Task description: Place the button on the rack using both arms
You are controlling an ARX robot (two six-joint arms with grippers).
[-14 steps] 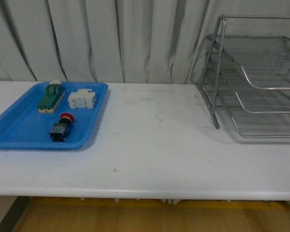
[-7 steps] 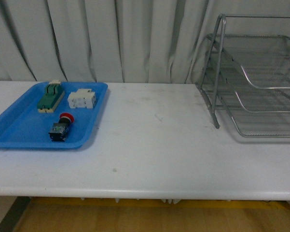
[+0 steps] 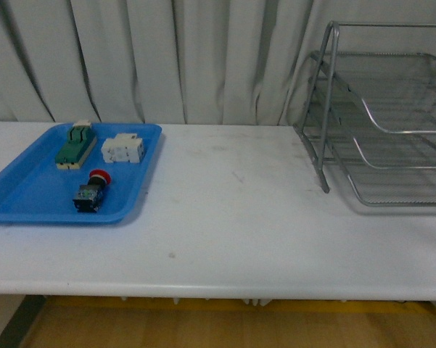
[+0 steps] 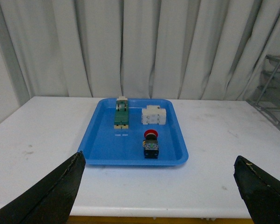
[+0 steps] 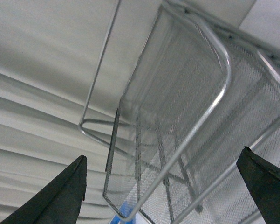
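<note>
"Where's the button (image 3: 91, 192)?"
"In the blue tray (image 3: 29, 196) by the table's (image 3: 232, 225) left end, cap toward the back edge. The left gripper (image 4: 159, 157), jaws wide, faces it dead ahead, well apart."
"And the right gripper (image 5: 163, 154)?"
"Wide too, aimed at the rack (image 3: 326, 109)."

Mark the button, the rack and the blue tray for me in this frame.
button (image 3: 89, 194): front view, on its dark body beside the red cap.
rack (image 3: 330, 109): front view, on the front upright tube of the frame.
blue tray (image 3: 29, 190): front view, on a bare part of its floor.
</note>
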